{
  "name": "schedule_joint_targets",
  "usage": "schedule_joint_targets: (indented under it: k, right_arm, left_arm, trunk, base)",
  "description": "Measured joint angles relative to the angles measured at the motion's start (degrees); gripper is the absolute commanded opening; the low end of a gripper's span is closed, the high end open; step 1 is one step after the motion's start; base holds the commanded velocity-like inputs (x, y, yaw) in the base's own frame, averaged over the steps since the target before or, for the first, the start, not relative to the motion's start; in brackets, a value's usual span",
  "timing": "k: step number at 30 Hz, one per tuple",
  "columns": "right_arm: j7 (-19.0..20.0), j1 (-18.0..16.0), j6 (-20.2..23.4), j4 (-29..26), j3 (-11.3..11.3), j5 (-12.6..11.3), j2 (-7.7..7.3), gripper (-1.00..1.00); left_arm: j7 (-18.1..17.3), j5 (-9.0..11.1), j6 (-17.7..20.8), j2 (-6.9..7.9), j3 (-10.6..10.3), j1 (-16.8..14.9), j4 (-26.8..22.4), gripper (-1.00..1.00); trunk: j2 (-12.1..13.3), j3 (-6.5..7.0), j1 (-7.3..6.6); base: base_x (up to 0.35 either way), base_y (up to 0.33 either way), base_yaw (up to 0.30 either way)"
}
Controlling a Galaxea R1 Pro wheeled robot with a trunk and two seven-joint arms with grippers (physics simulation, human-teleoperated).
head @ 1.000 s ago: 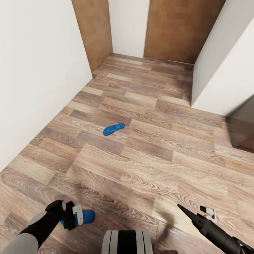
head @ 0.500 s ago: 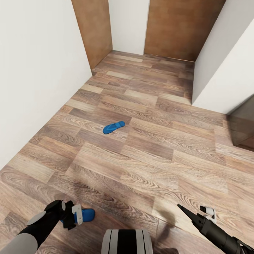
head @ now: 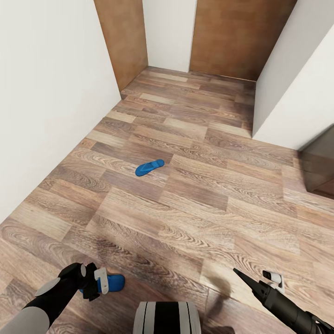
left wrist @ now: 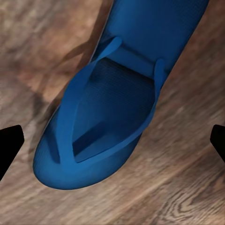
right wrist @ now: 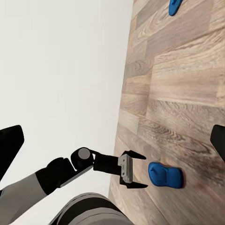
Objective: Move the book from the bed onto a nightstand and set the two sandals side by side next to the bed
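Underfoot, wood-plank floor [head: 195,195] between white walls [head: 46,93], left claw [left wrist: 112,145] spread over a sandal [left wrist: 108,117], right claw's [head: 271,277] state unclear.

Two blue sandals total on the wood floor [head: 208,195]: one sandal [head: 149,168] lying out in the open, well away from the robot's base [head: 167,317], and a second sandal [head: 113,281] just beside that base on its left. Also two grippers, the left gripper [head: 99,283] and the right gripper [head: 273,278], plus two brown wooden panels [head: 121,37] past the far sandal.
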Motion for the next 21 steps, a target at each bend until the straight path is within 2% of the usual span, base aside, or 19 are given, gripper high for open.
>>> schedule_joint_targets:
  k: [21]
  right_arm:
    - [0.0, 0.0, 0.0, 0.0, 0.0, 0.0, 0.0, 1.0]
  left_arm:
    - [2.2, 0.3, 0.1, 0.0, 0.5, 0.0, 0.0, 1.0]
  trunk:
    - [0.0, 0.0, 0.0]
  base:
    - [0.0, 0.0, 0.0]
